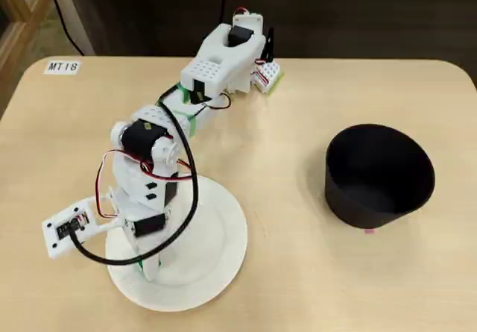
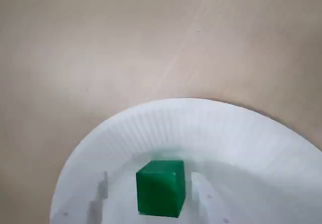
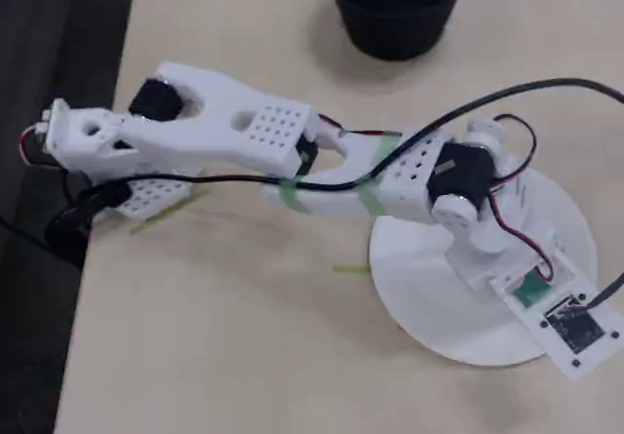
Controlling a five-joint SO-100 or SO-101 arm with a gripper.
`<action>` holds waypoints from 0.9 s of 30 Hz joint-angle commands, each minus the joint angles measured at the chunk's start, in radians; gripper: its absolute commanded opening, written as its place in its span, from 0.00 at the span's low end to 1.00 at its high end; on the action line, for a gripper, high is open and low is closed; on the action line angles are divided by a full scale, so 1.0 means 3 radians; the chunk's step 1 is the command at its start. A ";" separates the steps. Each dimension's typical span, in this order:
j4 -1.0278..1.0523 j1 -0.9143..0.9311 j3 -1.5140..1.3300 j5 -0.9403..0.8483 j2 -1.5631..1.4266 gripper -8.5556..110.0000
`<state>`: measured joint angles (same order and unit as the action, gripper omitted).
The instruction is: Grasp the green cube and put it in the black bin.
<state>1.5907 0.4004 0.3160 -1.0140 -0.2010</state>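
1 green cube (image 2: pixel 161 188) sits on the white plate (image 2: pixel 211 133) in the wrist view, between the 2 pale fingers (image 2: pixel 201 194) of the pincer (image 2: pixel 150 196), which stand apart on either side of it and look clear of its faces. in a fixed view the black bin (image 1: pixel 380 177) stands on the bench (image 1: pixel 298 272) well apart from the plate, to its right.
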 commanded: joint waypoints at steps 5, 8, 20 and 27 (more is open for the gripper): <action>-0.0102 -0.0015 0.0153 -0.0061 -0.0010 0.27; -0.0107 -0.0046 0.0153 -0.0082 0.0015 0.26; -0.0220 -0.0077 0.0153 -0.0082 0.0123 0.21; -0.0251 -0.0077 0.0153 -0.0036 0.0133 0.15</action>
<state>1.5278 0.3835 0.3160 -1.0354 -0.1442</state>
